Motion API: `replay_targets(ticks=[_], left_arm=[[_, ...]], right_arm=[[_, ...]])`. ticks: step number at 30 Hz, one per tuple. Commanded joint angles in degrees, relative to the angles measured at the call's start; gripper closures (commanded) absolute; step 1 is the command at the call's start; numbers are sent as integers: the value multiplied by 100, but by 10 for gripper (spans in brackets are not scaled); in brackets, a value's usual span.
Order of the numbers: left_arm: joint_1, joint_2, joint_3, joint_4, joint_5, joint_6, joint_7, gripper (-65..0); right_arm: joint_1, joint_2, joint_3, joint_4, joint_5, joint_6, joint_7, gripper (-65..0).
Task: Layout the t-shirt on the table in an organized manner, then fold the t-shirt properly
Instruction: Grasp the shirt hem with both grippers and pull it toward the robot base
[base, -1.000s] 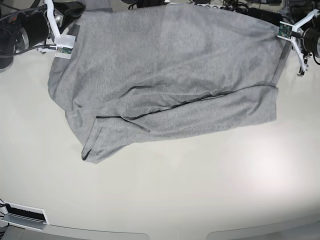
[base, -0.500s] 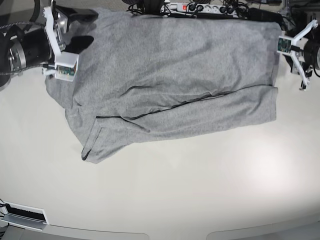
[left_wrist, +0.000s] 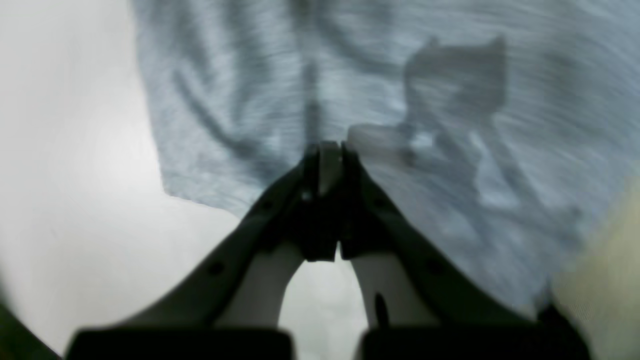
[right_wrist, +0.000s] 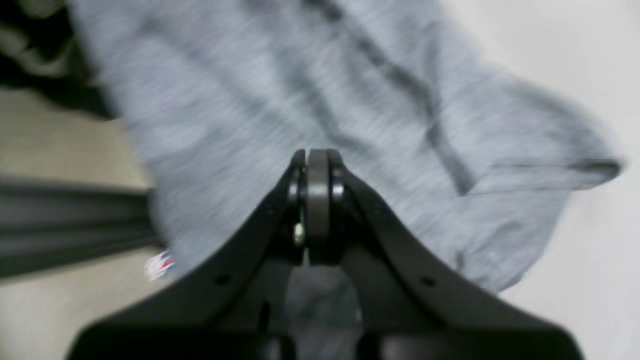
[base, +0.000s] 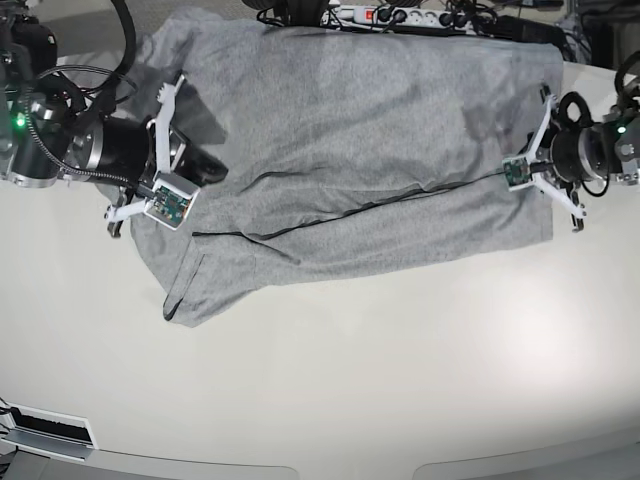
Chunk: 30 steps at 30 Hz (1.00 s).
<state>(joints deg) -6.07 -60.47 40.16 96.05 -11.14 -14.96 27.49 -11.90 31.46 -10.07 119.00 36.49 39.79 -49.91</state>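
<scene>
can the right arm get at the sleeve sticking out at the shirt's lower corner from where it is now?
Probably yes. The right gripper hangs shut over the t-shirt, and the sleeve lies flat on bare table just below it, nothing between.

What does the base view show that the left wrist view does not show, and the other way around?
Only the base view shows the whole t-shirt spread on the table, the right gripper on its other side, and a power strip behind. Only the left wrist view shows the left gripper close up, jaws shut, over the cloth with its shadow on it. Both show grey fabric, the table and the left arm.
</scene>
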Motion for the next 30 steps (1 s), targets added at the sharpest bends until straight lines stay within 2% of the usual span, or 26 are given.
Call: replay_targets(ticks=[1, 5, 7, 10, 13, 16, 19, 23, 24, 27, 28, 30], left_arm=[[-118, 20, -125, -136, 7, 107, -96, 0], [-293, 588, -326, -850, -219, 109, -227, 0], [-374, 848, -455, -1165, -334, 96, -234, 0], [-533, 1193, -632, -1655, -337, -125, -361, 0], [-741, 1445, -667, -2098, -334, -157, -476, 0], [-966, 1609, -667, -2465, -330, -164, -579, 0], [-1217, 1692, -667, -2721, -332, -293, -678, 0], [-1521, 1698, -667, -2802, -332, -345, -695, 0], [-1585, 1696, -667, -2802, -332, -343, -691, 0], [-1703, 1698, -667, -2802, -337, -343, -656, 0], [-1716, 1700, -667, -2802, -337, -343, -647, 0], [-1711, 1700, -667, -2802, -343, -345, -647, 0]], right_arm=[[74, -33, 37, 15, -149, 21, 297, 0], [348, -389, 37, -483, -861, -415, 498, 0], [557, -529, 37, -922, -960, -455, 540, 0], [973, -743, 35, -1685, -960, -483, 535, 0], [1405, -883, 35, -2470, -962, -448, 538, 0], [1797, -975, 35, -3211, -957, -223, 562, 0], [2096, -1082, 35, -3836, -955, -4, 601, 0], [2302, -1207, 35, -4146, -931, 21, 662, 0], [2321, -1215, 35, -4144, -933, 21, 745, -29], [2352, -1252, 35, -4144, -940, 21, 1080, -275], [2350, -1261, 35, -4146, -1003, 21, 1174, -330], [2350, -1274, 13, -4146, -1287, 21, 1333, -363]])
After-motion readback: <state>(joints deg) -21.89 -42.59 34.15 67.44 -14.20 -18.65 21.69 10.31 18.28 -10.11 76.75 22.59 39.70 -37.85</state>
